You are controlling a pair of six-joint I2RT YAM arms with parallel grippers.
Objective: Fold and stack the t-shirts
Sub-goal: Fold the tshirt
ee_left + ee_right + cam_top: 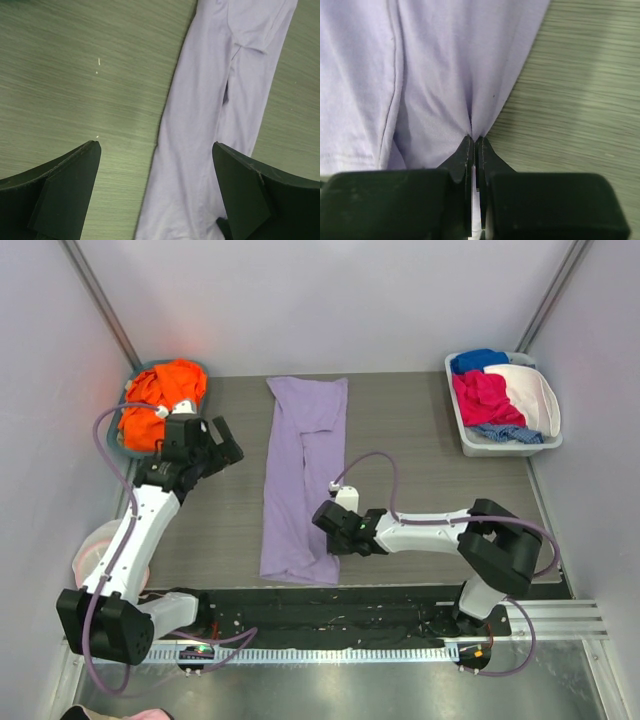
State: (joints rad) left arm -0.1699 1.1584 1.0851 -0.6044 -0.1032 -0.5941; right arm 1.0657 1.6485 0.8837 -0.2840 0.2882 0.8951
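One grey wood-grain table (430, 470) carries the whole set-up. Largest item on it: lavender t-shirt (300, 480), lying flat as a long narrow strip, running from the far edge toward the arm bases, roughly at table centre. A lengthwise fold line shows along the strip.

Right arm reaches in from the right, low over the table. Right gripper (322, 520): jaws closed together, pinching the right-hand edge of the lavender t-shirt close to its near end. In the wrist view the cloth gathers into small creases where the tips meet.

Left arm extends up the left side. Left gripper (230, 440): jaws spread wide, nothing between them, held above bare table just left of the strip's far half. No contact with the cloth visible.

White bin (505, 448) at far right corner, holding blue, pink and white cloths. Blue-grey bin (190, 364) at far left corner, holding the orange t-shirt (165, 400), bunched and unfolded.

White pouch with pink rim (90, 552) at the left table edge, partly hidden behind the left arm.
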